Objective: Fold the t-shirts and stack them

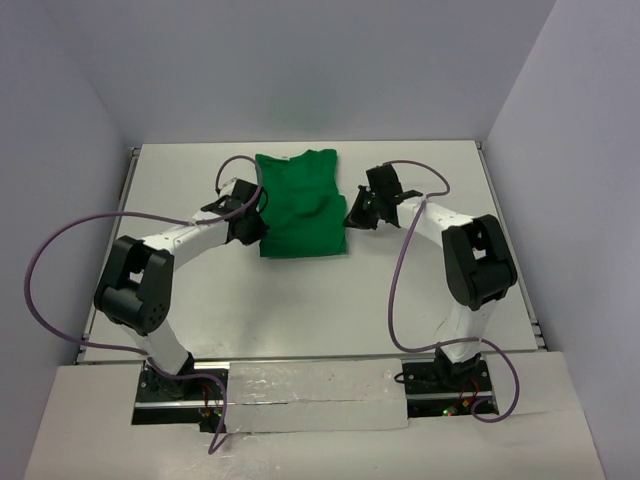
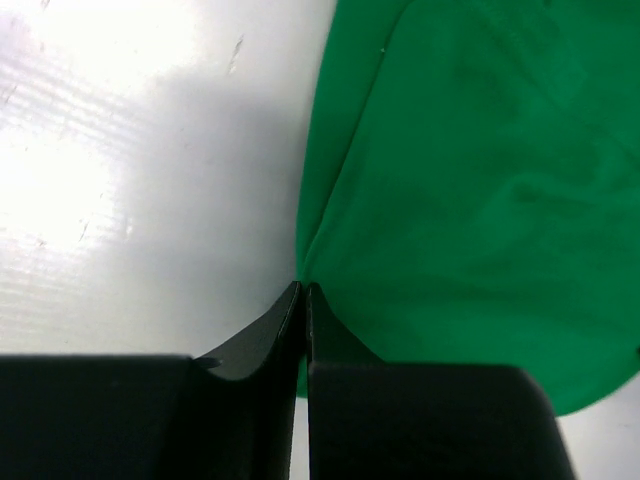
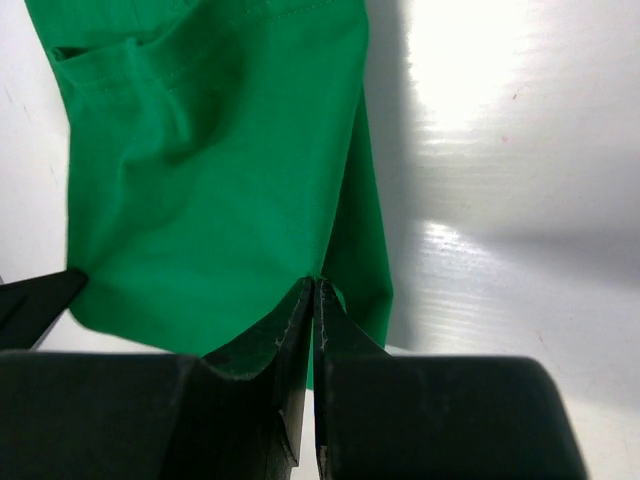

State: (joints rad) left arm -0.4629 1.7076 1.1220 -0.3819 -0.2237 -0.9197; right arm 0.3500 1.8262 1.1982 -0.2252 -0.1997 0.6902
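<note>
Top view from above: a bright green t-shirt [image 1: 300,205] lies flat on a white table [image 1: 300,320], neck end away from the arm bases and near hem squared off. The left arm [image 1: 190,235] reaches in so that its jaws meet the shirt's left edge, and the right arm [image 1: 440,225] brings its jaws to the shirt's right edge. The garment lies between the two sets of jaws, both touching its nearer half. Left wrist view: the left jaws are pressed fully together with no gap. Their tips sit right on the left border of the t-shirt [image 2: 470,200], where creases in the cloth run together to the pinch point. The shirt spreads ahead and to the right of these jaws, and bare table [image 2: 150,200] lies ahead and to their left. Right wrist view: the right jaws are likewise closed tight, pinching the cloth near the right border of the t-shirt [image 3: 210,170], with a fold line running forward from the tips. Most of the shirt lies ahead and to the left of these jaws, a narrow strip of it passes to their right, and beyond that is table [image 3: 500,200].
</note>
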